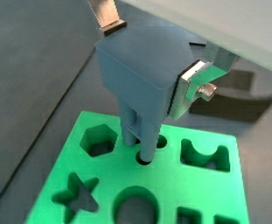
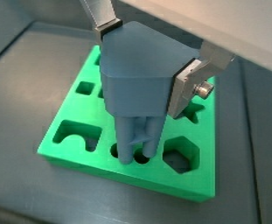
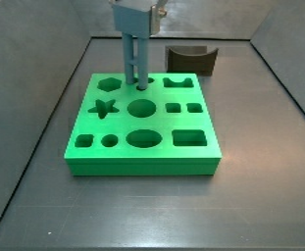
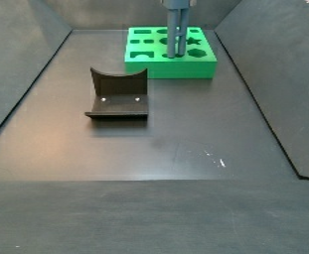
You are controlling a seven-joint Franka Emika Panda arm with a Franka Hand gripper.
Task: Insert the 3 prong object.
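At the top centre of a side view, the gripper (image 3: 132, 10) hangs over the green block (image 3: 181, 155), its silver fingers (image 1: 194, 80) closed on the wide head of the blue-grey 3 prong object (image 1: 144, 68). The piece stands upright, and in both wrist views its prong tips are still above the small round holes of the block, between a hexagonal cutout (image 1: 98, 140) and a notched one (image 1: 204, 154). The fixture (image 4: 117, 94) stands well apart from the block on the dark floor (image 4: 157, 149), in the left middle of a side view.
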